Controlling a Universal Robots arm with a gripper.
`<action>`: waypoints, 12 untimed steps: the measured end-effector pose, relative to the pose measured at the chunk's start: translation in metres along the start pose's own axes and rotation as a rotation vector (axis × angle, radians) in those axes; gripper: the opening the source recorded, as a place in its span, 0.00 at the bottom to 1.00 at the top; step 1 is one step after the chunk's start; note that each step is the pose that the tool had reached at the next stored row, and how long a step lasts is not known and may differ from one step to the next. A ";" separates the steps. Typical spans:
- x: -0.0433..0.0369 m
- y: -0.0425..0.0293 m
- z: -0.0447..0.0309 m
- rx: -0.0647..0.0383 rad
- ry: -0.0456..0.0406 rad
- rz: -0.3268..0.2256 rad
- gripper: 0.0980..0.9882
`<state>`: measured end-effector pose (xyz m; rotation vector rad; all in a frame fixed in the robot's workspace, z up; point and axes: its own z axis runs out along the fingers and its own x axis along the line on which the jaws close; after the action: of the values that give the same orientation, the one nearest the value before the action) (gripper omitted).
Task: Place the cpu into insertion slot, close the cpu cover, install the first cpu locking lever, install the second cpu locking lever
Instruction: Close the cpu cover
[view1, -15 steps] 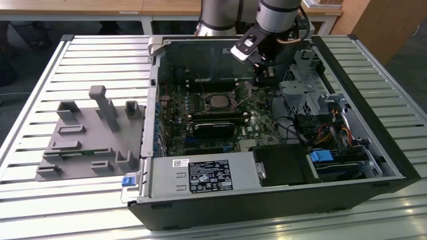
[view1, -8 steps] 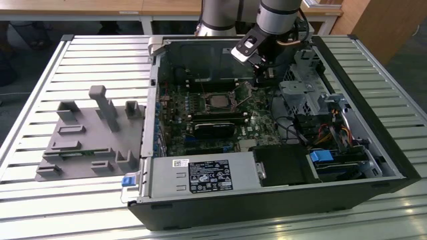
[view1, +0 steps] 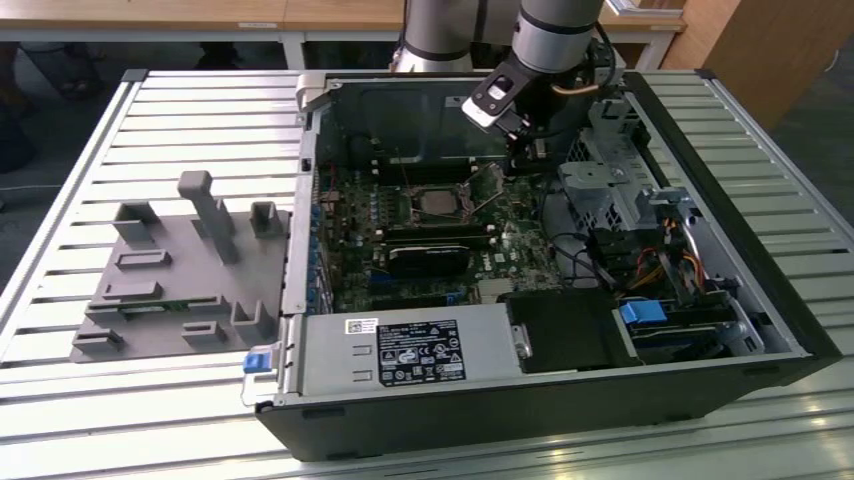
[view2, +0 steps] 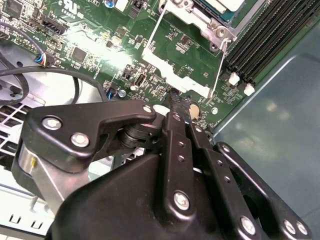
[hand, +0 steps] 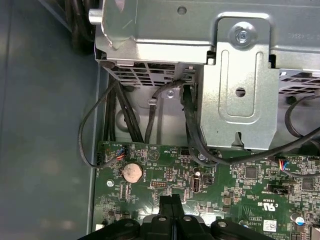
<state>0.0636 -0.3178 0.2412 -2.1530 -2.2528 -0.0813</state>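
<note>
Carrying everything is a pale slatted tabletop (view1: 160, 110), with wooden furniture (view1: 200, 12) beyond its far edge. A grey moulded fixture (view1: 160, 290) lies toward the tabletop's edge on the exterior view's left. Beside it, an open black computer case (view1: 534, 420) lies on its side.

Inside the case are a green motherboard (view1: 521, 250), a labelled power supply (view1: 400, 350) at the near edge, a black card (view1: 427, 262) mid-board and a metal drive cage (view1: 601, 190) on the exterior view's right. The insertion slot (view1: 438, 203) sits on the board toward the case's far wall.

The arm comes down from the far edge. Its claw (view1: 523, 160) is low over the board, just to the exterior view's right of the slot.

The second wrist view gives the slot up close. The pale cpu (view2: 226, 4) lies in it, and the silvery cpu cover (view2: 200, 20) is swung open, sticking out from the slot's frame toward the claw. Two thin wire levers (view2: 152, 32) run out from the frame, and whether they are latched I cannot tell. Long memory slots (view2: 265, 35) lie alongside.

The first wrist view shows the drive cage (hand: 240, 90), black cables (hand: 115, 115) and a coin battery (hand: 132, 159).

In both wrist views the claw (view2: 176, 102) (hand: 170, 190) has its fingertips pressed together, with nothing seen between them.
</note>
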 end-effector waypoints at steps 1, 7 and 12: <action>0.0001 0.0000 0.0006 0.000 -0.0001 0.000 0.01; 0.0003 -0.0028 0.0016 0.000 -0.0001 0.000 0.01; 0.0005 -0.0072 0.0019 0.000 -0.0002 0.000 0.01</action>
<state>0.0564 -0.3175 0.2392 -2.1531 -2.2527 -0.0808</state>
